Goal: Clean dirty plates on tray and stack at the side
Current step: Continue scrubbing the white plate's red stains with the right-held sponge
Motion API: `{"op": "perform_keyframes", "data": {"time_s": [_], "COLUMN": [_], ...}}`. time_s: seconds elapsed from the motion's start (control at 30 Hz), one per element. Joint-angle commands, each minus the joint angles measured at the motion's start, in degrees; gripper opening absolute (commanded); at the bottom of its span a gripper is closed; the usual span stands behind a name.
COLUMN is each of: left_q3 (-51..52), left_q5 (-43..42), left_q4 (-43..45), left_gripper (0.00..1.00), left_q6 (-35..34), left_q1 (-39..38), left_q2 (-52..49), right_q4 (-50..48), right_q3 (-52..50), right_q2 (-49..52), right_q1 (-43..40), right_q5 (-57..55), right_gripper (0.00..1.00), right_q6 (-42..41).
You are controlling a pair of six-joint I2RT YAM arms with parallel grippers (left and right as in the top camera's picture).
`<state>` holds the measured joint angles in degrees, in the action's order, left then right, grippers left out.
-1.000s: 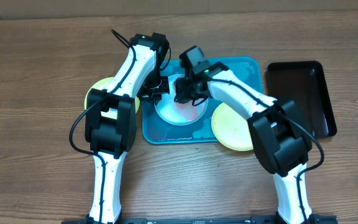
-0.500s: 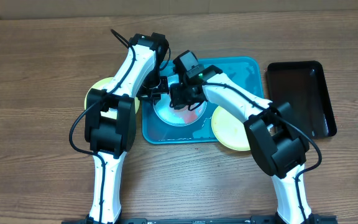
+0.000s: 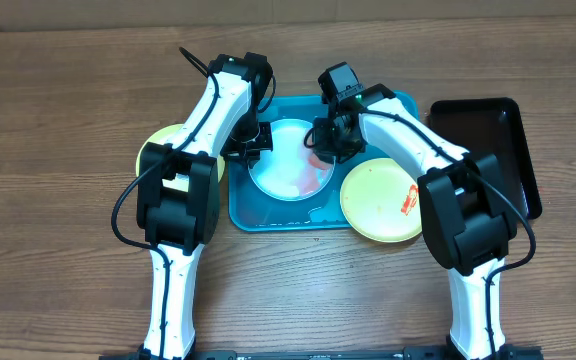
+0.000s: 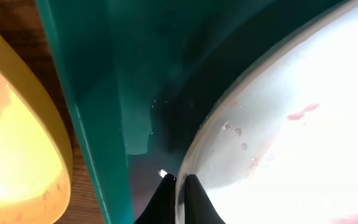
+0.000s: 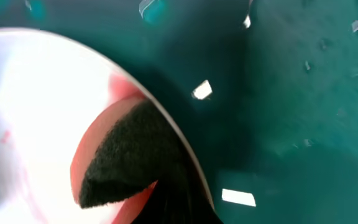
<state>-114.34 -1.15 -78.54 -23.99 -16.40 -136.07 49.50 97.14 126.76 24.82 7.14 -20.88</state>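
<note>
Found left tool [image 3: 252, 141] clenched on the rim of the white plate [image 3: 283, 165], with the thin edge pinched between both fingertips. Located that plate inside the tray [image 3: 253, 212], on a wet film [image 4: 138, 134].

Found right tool [image 3: 325, 140] grasping a dark scrub pad [image 5: 126, 158], pressed directly beneath it on the plate's opposite rim, amid a red smear [image 5: 123, 93].

Judged the main hazard as running the pad off the rim onto the tray floor, given its seat at the very edge. Judged the second hazard as tipping or sliding the plate out of the left tool's shallow pinch, through downward push on a wet floor.

Noted a smeared yellow plate [image 3: 373, 205] just beside the right tool, lying across the tray's rim and open to a knock from a wrist swing. Noted a second yellow plate [image 3: 155, 150] on the table just outside the tray wall, beside the left tool.
</note>
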Motion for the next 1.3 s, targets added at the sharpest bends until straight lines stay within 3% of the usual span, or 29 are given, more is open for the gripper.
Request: {"op": "perform_keyframes", "data": {"time_s": [0.0,0.3,0.8,1.27], "left_q3": [0.3,0.3,0.3,0.3], "left_q5": [1.0,-1.8,-6.1,-7.7], "left_q4": [-0.2,1.8,2.1,2.3], "left_gripper": [0.04,0.04,0.04,0.04], "left_q6": [0.2,0.3,2.7,3.3], "left_q1": [-0.1,-0.1,-0.1,-0.1], "left_q2": [1.4,1.4,1.4,1.4], "right_q4": [3.0,9.4,-6.1,-10.5], "right_q3": [1.7,1.5,1.5,1.5], "right_q2": [-0.7,-0.7,-0.6,-0.6], "right_q1": [0.3,6.3,10.4,8.9], "right_q5": [0.2,6.3,6.4,1.2], "right_gripper": [0.04,0.04,0.04,0.04], "right_q6": [0.3,0.2,-7.9,-13.3]}}
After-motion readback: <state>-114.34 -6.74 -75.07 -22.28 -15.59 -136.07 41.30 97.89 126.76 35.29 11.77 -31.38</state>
